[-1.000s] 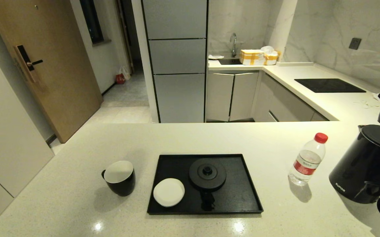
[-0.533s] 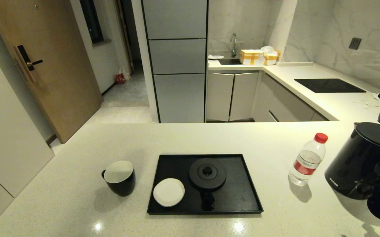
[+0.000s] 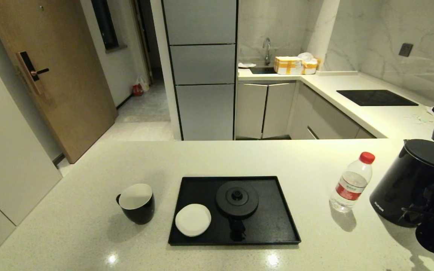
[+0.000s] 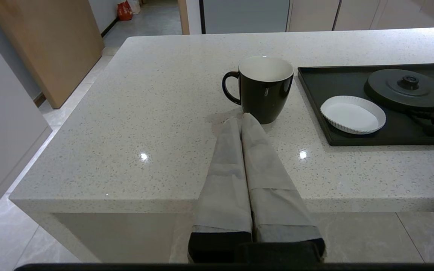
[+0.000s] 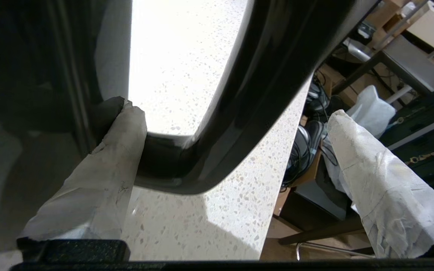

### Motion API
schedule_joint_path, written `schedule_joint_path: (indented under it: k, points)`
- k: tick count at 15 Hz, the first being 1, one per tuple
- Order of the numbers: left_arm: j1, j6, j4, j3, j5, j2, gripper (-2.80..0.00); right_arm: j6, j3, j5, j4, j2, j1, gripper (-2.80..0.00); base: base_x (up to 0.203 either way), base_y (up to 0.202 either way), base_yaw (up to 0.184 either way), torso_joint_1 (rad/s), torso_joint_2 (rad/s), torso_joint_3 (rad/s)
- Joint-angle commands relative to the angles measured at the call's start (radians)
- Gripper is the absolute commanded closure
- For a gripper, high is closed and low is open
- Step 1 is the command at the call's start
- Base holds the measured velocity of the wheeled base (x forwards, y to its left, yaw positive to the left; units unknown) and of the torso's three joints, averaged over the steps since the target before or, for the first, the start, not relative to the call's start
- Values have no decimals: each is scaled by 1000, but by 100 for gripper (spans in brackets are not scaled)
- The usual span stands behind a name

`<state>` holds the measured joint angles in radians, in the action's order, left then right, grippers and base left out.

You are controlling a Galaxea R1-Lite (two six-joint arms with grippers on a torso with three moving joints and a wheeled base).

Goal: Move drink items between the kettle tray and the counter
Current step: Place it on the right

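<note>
on the tabletop (image 3: 89, 233) from the head view: kettle tray (image 3: 273, 226) at centre, carrying the round base disc (image 3: 237, 198) and a white coaster (image 3: 193, 219). black mug (image 3: 137, 203) just beside the tray on the left, off it. water bottle (image 3: 351, 182) upright, well to the right of the tray. black kettle (image 3: 412, 180) further right near the edge, with the right claw (image 3: 433, 210) at its handle side.

from the left wrist view: left claw (image 4: 241, 121) with fingers pressed together, holding nothing, tips just short of the mug (image 4: 264, 88).

from the right wrist view: right claw (image 5: 235, 116) spread wide around the kettle's loop handle (image 5: 247, 98); one finger (image 5: 100, 177) touching the loop, the other apart from it, not clamped.
</note>
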<state>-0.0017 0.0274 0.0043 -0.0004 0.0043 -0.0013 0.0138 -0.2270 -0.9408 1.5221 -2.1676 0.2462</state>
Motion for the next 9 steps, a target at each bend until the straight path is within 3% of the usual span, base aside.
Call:
schedule_joint_path:
  k: [1, 9]
  points:
    - [0, 0, 0, 0, 0, 0, 0, -9, 16, -6, 8, 16, -1, -280, 0, 0, 0, 0, 0, 0]
    - [0, 0, 0, 0, -1, 0, 0, -18, 110, -4, 8, 142, -1, -280, 0, 0, 0, 0, 0, 0]
